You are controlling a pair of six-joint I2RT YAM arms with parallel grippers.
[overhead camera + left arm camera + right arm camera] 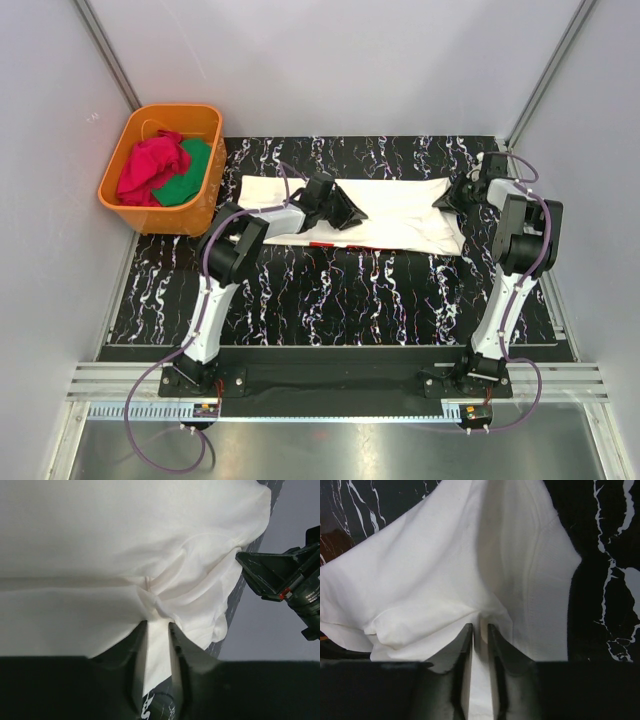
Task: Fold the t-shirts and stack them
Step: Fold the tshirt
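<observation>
Letting go of the cream-white t-shirt (400, 215) at two points: it lies as a long band across the far half of the tabletop (330, 300), and each wrist view shows a fold of it between the fingers. The left fingers (189, 672) are opening on a gathered pinch near the middle of the band, with creases running into the grip. The right fingers (454, 672) are opening on a tented ridge of cloth at the band's right end. My main worry is a thin bite if I grip here again. Only a narrow fold sits between each pair, so I judge either side could slip out as soon as the arms pull, and the cloth would drop in a heap rather than a fold. A second risk is uneven travel: if one arm leads, the band will skew and the edges will not meet. I cannot tell how many layers each pinch would hold; catching the under layer too would drag the whole shirt instead of turning it over. The left forearm crosses above the band's left part and could rumple it on a low move. Red cloth (150, 165) waits bundled in the orange tub (150, 217) at far left, well apart, so nothing is stacked yet.
</observation>
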